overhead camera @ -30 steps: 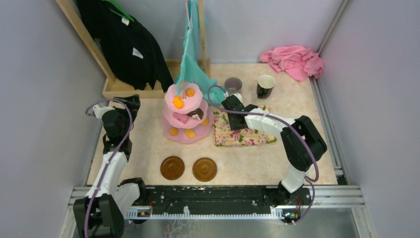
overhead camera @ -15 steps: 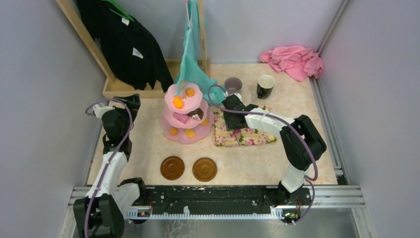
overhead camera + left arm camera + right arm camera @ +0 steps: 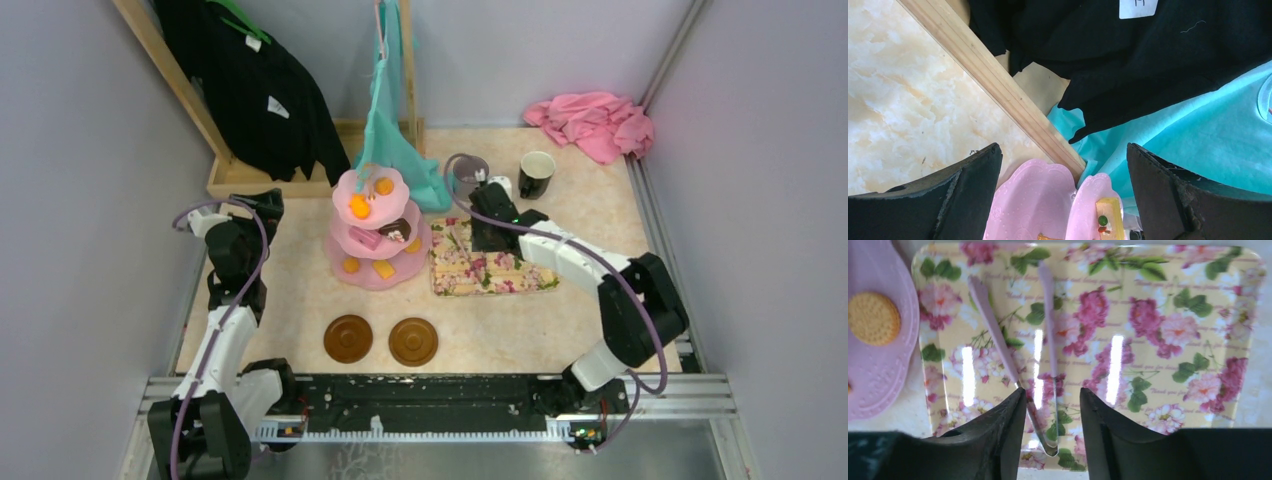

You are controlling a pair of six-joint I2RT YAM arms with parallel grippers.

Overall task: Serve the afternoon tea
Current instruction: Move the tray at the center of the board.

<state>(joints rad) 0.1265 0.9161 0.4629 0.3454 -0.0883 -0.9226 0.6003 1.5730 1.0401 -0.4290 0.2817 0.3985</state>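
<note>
Nearest the arms' bases, two brown discs are laid side by side on the table, apart from each other. Beyond them the pink stand is set upright. Toy cakes are spread over its three tiers: orange on top, pink and brown in the middle, orange and yellow below. Just to its right a floral tray is laid flat.

The right gripper is held over this tray with its fingers parted partway, and nothing is gripped. Slim pink-tipped tongs are seen lying on the tray, their near end running in between the fingers. Whether they are touched cannot be made out.

The left gripper is held to the left of the stand, its fingers spread wide and empty. Past them the stand's rim, a wooden frame, a black garment and the teal fabric are seen.

Farther back, behind the tray, the grey mug and the black mug are stood near each other. A pink cloth is heaped in the far right corner.
</note>
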